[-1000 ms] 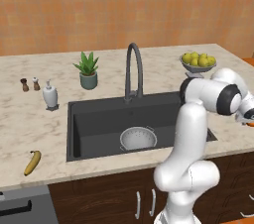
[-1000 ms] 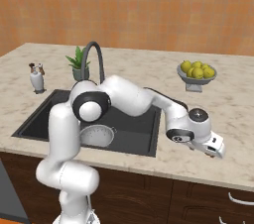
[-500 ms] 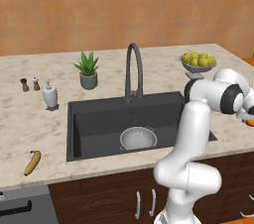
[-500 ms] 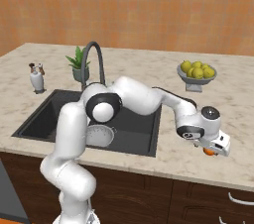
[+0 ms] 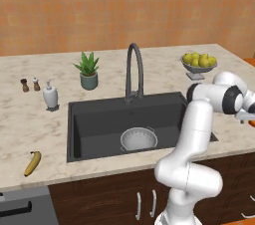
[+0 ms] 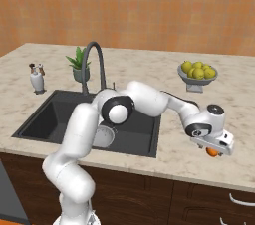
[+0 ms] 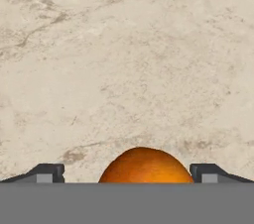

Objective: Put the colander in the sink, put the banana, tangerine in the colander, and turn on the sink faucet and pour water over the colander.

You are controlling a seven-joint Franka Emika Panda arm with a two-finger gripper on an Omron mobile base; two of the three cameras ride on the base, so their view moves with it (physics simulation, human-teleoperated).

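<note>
Colander [image 5: 139, 138] sits in sink [image 5: 94, 119]; gripper [image 7: 127, 172] fully open astride tangerine [image 7: 145, 165], ungrasped; banana [image 5: 33, 163], faucet [image 5: 134, 69] pending

The counter [image 5: 104, 64] is polished beige marble with grey veining, smooth and faintly glossy. Set into it, the sink [image 5: 89, 119] is matt dark grey. Inside the sink, the colander [image 5: 139, 139] is shiny perforated metal. Behind the sink, the sink faucet [image 5: 134, 72] is dull dark metal. The tangerine [image 7: 146, 165] has glossy orange skin. The banana [image 5: 33, 163] looks smooth, matt yellow.
</note>
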